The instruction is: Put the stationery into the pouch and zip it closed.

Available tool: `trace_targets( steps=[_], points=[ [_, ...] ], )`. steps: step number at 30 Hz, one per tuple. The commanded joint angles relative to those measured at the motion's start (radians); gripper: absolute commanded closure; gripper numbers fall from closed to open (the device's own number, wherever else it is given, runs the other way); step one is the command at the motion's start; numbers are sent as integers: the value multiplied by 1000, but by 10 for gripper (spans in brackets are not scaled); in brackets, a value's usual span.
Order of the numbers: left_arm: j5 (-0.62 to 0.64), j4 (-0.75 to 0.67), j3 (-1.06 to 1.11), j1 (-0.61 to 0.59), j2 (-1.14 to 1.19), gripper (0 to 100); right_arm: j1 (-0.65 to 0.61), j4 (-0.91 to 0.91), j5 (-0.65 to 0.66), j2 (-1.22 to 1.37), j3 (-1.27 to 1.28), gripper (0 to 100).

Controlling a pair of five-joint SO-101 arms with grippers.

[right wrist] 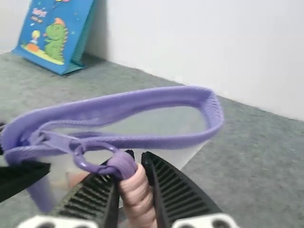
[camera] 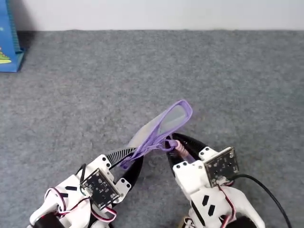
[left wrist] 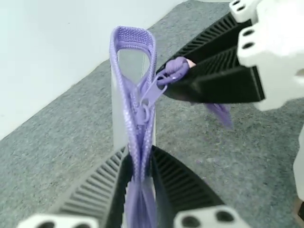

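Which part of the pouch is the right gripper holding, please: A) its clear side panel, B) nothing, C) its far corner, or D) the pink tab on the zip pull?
D: the right gripper is shut on the pink tab tied to the zip pull, while the left gripper clamps the pouch.

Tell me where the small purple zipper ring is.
In the high view, the purple zipper ring sits low and centre, held by the right gripper, against the clear purple-edged pouch that the left gripper clamps.

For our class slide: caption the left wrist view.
Left gripper clamps a clear purple-zipped pouch; right gripper grips its purple ring pull.
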Motion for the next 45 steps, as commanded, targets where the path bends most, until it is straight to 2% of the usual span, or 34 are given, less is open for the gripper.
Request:
trace_targets(
  steps=[1,18,24,29,34,39,41,45],
  points=[
    [3,17,-16,-8,-9,989,124,-41,12,19,-37,991],
    [3,17,-16,-8,-9,989,481,-414,117,19,180,991],
    [3,17,-16,-8,-9,989,578,-651,244,19,333,991],
    [3,17,-16,-8,-9,989,665,-753,287,19,400,991],
    [3,17,-16,-8,-9,989,688,-751,307,19,411,991],
    [2,15,-16,-8,-9,989,659,-745,310,12,425,990],
    [5,12,-16,-8,-9,988,641,-671,308,8,411,977],
    [9,9,-18,-23,-9,940,575,-427,242,8,327,814]
  ],
)
